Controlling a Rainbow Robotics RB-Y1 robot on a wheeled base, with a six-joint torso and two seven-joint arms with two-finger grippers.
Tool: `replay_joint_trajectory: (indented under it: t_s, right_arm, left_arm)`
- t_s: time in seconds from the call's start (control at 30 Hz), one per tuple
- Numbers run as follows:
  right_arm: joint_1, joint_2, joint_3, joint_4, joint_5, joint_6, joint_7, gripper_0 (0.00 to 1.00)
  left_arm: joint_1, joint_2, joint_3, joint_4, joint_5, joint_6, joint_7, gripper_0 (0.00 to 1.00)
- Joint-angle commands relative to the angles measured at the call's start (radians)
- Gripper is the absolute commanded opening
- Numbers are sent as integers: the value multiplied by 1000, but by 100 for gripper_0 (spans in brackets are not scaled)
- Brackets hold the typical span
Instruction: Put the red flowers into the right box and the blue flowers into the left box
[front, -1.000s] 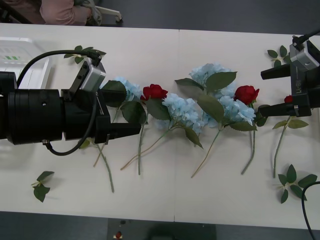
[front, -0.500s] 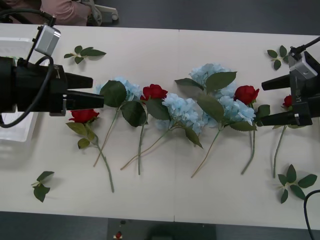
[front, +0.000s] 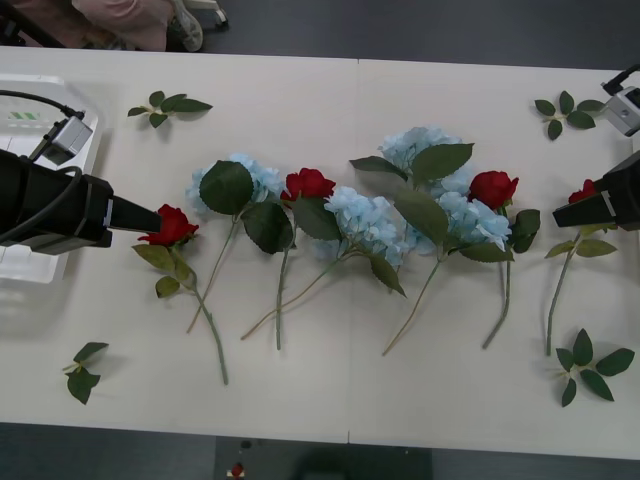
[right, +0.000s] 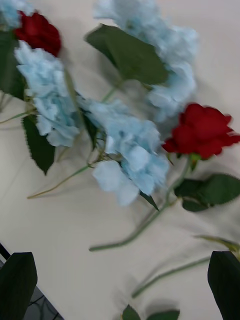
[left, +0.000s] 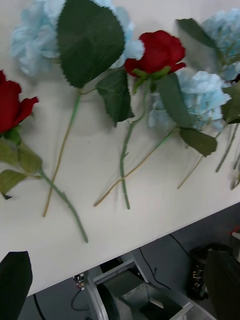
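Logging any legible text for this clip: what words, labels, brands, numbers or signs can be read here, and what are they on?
None can be read.
Green marks on the left box: too small and blurred to tell whether they are text.
Red flowers, blue flowers, table, left pincer and right pincer: no writing visible.

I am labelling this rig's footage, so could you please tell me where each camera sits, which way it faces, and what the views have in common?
Front view: above the arms, looking forward and down at the table; left gripper at the left edge, right gripper at the right edge.
Right wrist view: on the right wrist, facing the blue flowers; its open fingers sit at the bottom corners.
Left wrist view: on the left wrist, facing flowers and the table's near edge; fingertips at the corners.
Shared: both wrist views and the front view show the red flowers.
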Motion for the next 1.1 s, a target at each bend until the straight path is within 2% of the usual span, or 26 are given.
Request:
replay_joint_trajectory:
  t_s: [0.03, 0.27, 0.43, 0.8, 0.93, 1.1]
  right_arm:
    - [-9, -59, 9, -16, 80, -2, -135, 100]
    - [-9, -82, 13, 74, 215, -14, -359, 100]
    - [-9, -82, 15, 150, 285, -51, -459, 100]
    - [-19, -91, 131, 269, 432, -289, -618, 100]
    - [-51, -91, 145, 361, 446, -349, -617, 100]
    - [-81, -91, 190, 466, 466, -441, -618, 100]
  left_arm:
    - [10, -36, 0, -17, -92, 52, 134, 100]
    - [5, -99, -90, -10, -272, 64, 319, 100]
    - [-26, -155, -169, 52, -376, 62, 413, 100]
    - [-204, -222, -304, 266, -482, 64, 437, 100]
    - [-291, -239, -367, 346, -502, 62, 430, 100]
    - [-354, -280, -431, 427, -534, 59, 428, 100]
